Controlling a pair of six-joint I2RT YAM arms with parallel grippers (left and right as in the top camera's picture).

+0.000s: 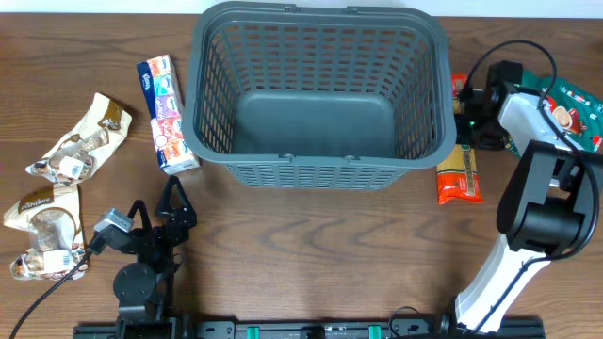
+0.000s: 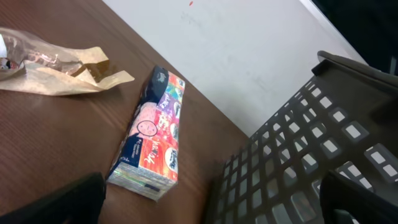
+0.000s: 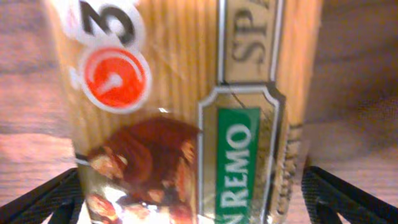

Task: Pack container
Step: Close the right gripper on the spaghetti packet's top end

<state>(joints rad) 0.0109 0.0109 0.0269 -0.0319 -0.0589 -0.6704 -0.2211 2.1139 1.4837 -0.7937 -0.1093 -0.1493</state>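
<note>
Overhead: container bottom bare, spaghetti packet just beside.

The latticed basket is dark grey, the tabletop grained brown, the tissue pack blue with bright panels, the spaghetti packet yellow.

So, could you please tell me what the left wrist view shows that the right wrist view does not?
Only the left wrist view: the lattice-walled container, a colourful pack and a brown paper packet. Only the right wrist view: a spaghetti packet, close up below the open right gripper. Both: the wooden table and dark fingers at the bottom corners.
</note>
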